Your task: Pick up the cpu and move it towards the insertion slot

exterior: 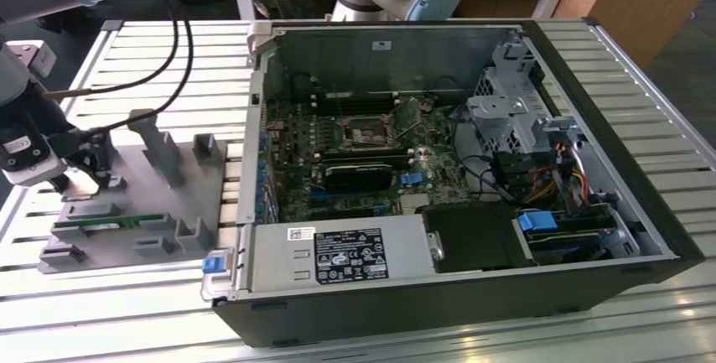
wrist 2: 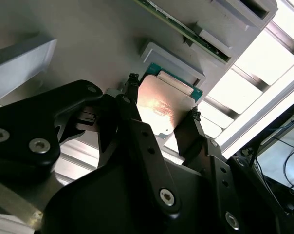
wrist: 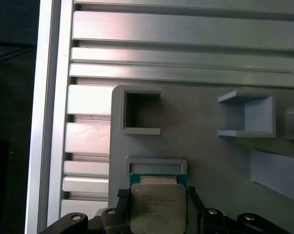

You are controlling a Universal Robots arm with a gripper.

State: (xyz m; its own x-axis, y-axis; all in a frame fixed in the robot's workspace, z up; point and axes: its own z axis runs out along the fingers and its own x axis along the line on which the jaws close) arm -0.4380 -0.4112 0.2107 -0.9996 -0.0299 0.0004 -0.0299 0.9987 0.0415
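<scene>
the gripper point(exterior: 87, 177) hangs low over the grey fixture point(exterior: 168, 199) at the exterior view's left, well apart from the open computer case point(exterior: 626, 170); in both wrist views its two black fingers point(wrist 2: 137, 126) stand one on each side of the cpu point(wrist: 157, 208), pressed against opposite edges, so the claw is closed on the chip; the cpu lies flat, silvery top up, its green board edge just beside a small raised ledge of the fixture; whether it rests on the fixture or is clear of it i cannot tell; the insertion slot point(exterior: 366, 135) sits on the motherboard inside the case, toward the far side; a green memory stick point(exterior: 106, 222) lies in a groove on the near part of the fixture; the slatted metal table point(exterior: 146, 61) carries both fixture and case
</scene>
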